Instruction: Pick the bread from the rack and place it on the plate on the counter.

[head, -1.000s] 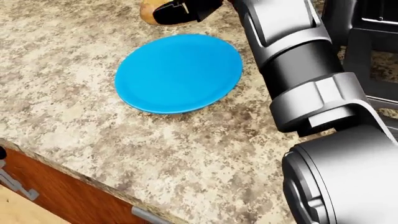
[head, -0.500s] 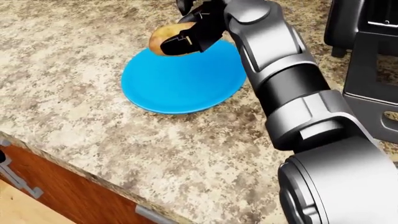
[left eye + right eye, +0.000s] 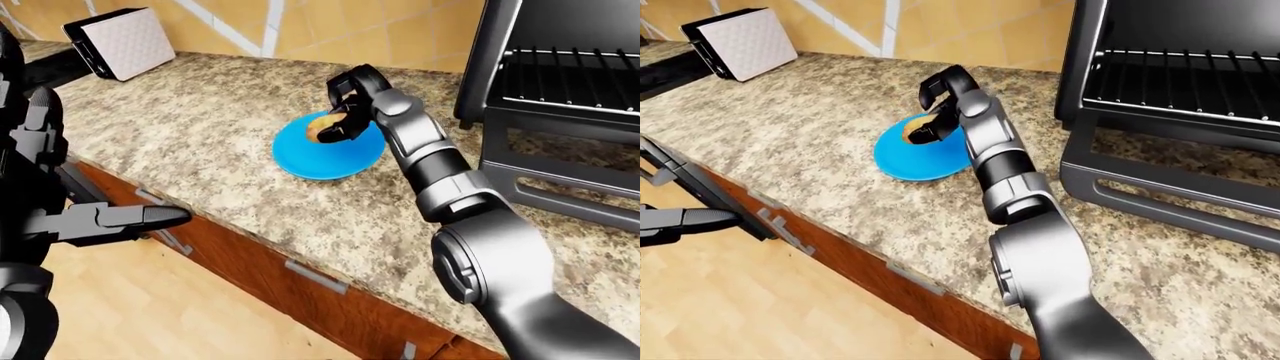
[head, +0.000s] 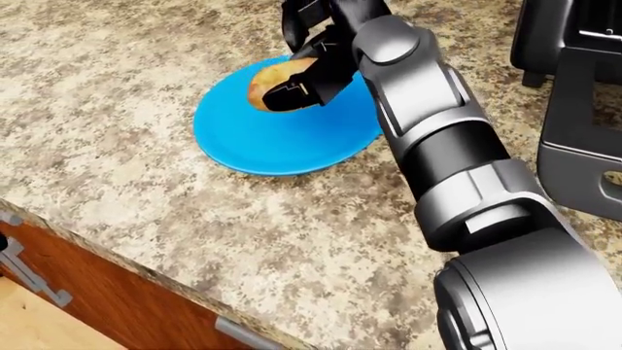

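The right hand (image 4: 309,55) reaches out on a nearly straight arm, fingers curled round the bread (image 4: 275,82). Directly beneath it lies the blue plate (image 4: 253,146). The left hand (image 3: 120,219) hangs low, fingers extended.

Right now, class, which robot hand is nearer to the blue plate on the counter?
Right. The right robot hand holds the bread directly over the blue plate. The left robot hand hangs off the counter edge, well away, at the left-eye view's lower left.

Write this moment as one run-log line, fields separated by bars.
phase: placing | right robot hand: shut on bread, over blue plate | left robot hand: open, off the counter | bread not released
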